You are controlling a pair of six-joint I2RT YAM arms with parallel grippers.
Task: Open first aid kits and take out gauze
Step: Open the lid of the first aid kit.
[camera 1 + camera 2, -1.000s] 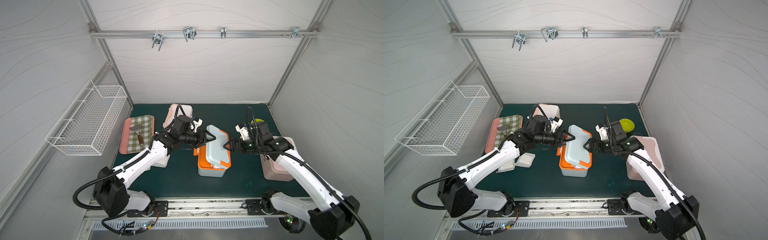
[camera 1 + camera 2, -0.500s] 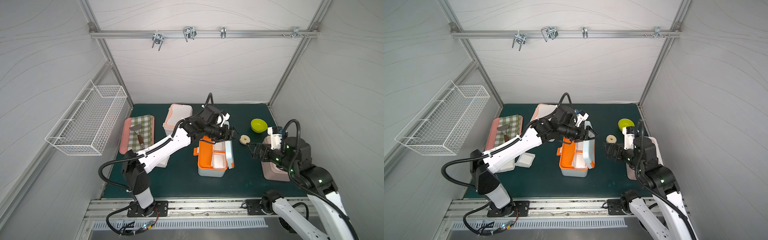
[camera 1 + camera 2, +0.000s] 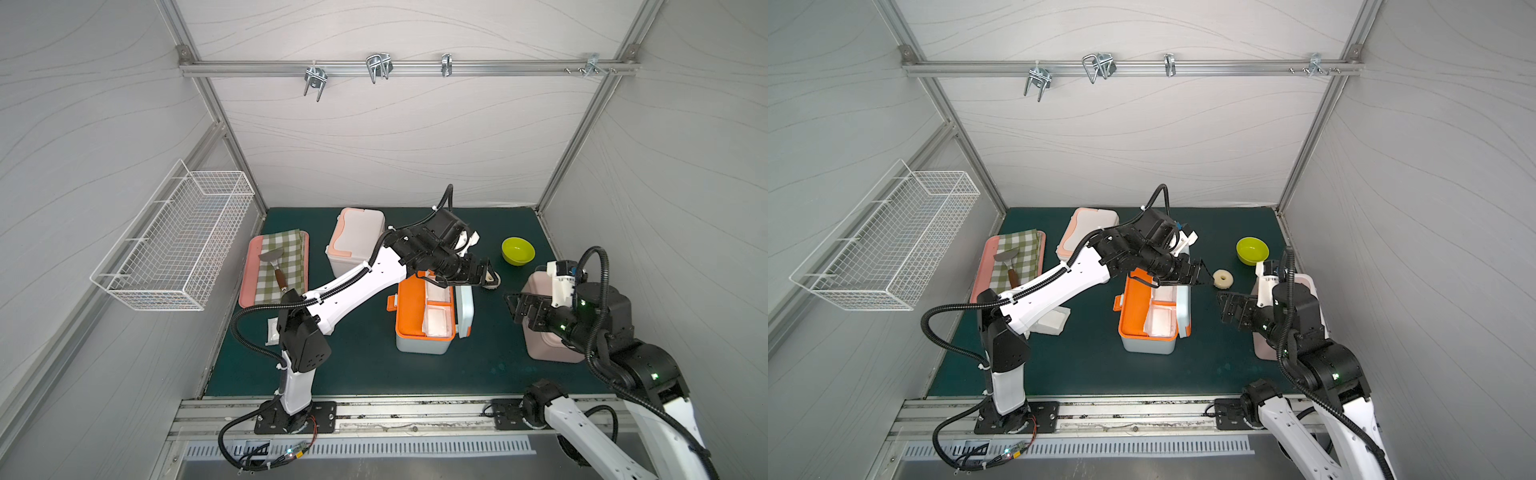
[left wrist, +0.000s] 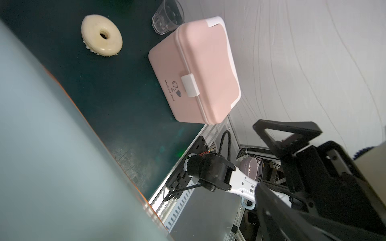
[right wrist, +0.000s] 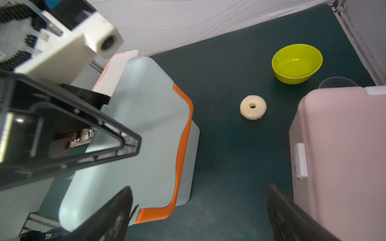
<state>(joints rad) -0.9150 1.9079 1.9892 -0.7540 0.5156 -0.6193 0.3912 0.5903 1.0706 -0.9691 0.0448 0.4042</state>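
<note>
Blue box [image 3: 419,347] open, lid [image 3: 463,309] tipped upright on hinge side so gauze [image 3: 435,323] inside lies reachable. Left gripper [image 3: 1196,272] above lid's far end, fingers spread wide, empty. Right gripper [image 3: 517,305] wide open, empty, parked beside shut pink box [image 3: 542,347], likely clearing access.

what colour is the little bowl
The bowl is lime green, clearest in the right wrist view.

mat [image 3: 357,365] | on: blue kit [image 3: 419,347], pink kit [image 4: 198,62], white kit [image 3: 357,237], tray [image 3: 249,270], bowl [image 3: 518,250], ring [image 3: 1222,278], glass [image 4: 167,16]
</note>
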